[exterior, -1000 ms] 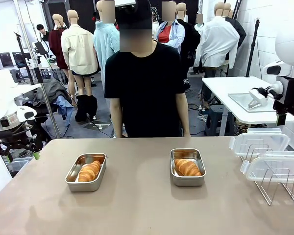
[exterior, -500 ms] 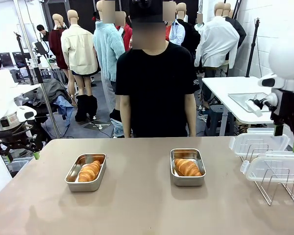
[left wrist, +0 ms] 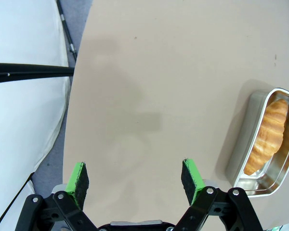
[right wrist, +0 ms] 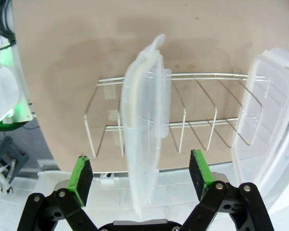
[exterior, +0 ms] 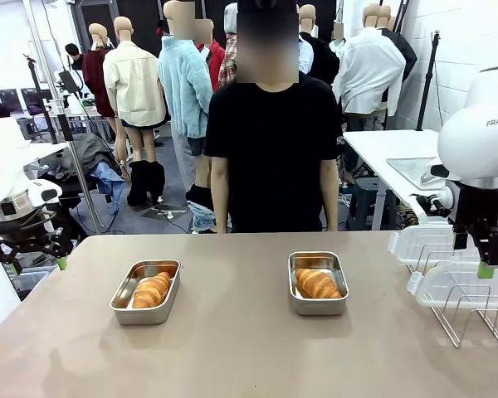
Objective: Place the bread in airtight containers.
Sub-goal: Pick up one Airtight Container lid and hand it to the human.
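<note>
The left gripper point(exterior: 37, 265) is held at the left edge of the table point(exterior: 232, 356), and its fingers are spread wide, with only bare tabletop framed between the green pads point(left wrist: 78, 179). Ahead of those fingers and well off to the outer side of one of them, the left tin point(left wrist: 244, 137) is seen lying flat, and a croissant point(left wrist: 270, 136) is laid lengthwise inside it. Farther right, well apart from either set of fingers, the right tin point(exterior: 319, 308) is set on the table with a second croissant point(exterior: 318, 283) in it; both tins are uncovered. A person point(exterior: 270, 149) is seen standing behind the far edge. At the right, the right gripper point(exterior: 473, 257) is hung fingers-down above the wire rack point(exterior: 469, 319). Its fingers are also spread wide and nothing is pinched. A clear lid point(right wrist: 144, 125) is stood on edge in the rack, lined up in the gap between the two fingers and touched by neither pad. A second lid point(right wrist: 267, 110) is propped outside one finger, just beyond it.
</note>
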You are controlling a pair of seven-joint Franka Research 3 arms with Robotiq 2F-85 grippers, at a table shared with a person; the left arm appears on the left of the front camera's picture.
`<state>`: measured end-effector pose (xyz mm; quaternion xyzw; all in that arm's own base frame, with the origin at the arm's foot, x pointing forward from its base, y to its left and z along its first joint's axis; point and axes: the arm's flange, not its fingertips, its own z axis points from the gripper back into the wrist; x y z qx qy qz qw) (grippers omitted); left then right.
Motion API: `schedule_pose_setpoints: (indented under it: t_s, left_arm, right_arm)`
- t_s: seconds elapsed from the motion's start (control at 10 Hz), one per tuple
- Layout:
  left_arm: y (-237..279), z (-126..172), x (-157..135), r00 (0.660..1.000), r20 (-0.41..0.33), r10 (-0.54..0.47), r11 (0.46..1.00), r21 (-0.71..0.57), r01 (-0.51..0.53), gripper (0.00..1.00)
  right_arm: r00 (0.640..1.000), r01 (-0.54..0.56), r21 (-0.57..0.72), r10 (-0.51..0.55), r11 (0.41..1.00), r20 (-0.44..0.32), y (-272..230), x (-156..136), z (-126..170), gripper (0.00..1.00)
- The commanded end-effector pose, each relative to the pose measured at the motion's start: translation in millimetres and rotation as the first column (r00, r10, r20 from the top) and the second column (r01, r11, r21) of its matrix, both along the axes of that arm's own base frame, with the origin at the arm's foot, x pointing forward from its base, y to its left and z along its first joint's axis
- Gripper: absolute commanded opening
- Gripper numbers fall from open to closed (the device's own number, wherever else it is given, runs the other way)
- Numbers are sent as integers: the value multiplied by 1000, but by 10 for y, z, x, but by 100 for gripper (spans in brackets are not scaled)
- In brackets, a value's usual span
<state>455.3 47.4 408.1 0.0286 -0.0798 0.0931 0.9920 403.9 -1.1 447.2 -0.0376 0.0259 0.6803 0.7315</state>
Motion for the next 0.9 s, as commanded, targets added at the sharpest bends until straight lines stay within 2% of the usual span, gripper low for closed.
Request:
schedule_pose_setpoints:
  t_s: [0.0, 0.4, 0.5, 0.8]
  left_arm:
    - [13, 6, -18, 1000, 1, 0, 1000, -2, 0, 100]
    - [13, 6, -18, 1000, 1, 0, 1000, -2, 0, 100]
    - [13, 6, -18, 1000, 1, 0, 1000, -2, 0, 100]
    - [13, 6, -18, 1000, 1, 0, 1000, -2, 0, 100]
  right_arm:
    - [1000, 15, -23, -15, 1000, -3, 17, 105, -89, 100]
    - [999, 27, 4, -27, 1000, -29, 18, 169, -209, 100]
    - [999, 26, 0, -26, 1000, -25, 27, 179, -207, 87]
    - [999, 28, 3, -28, 1000, -30, 40, 196, -224, 30]
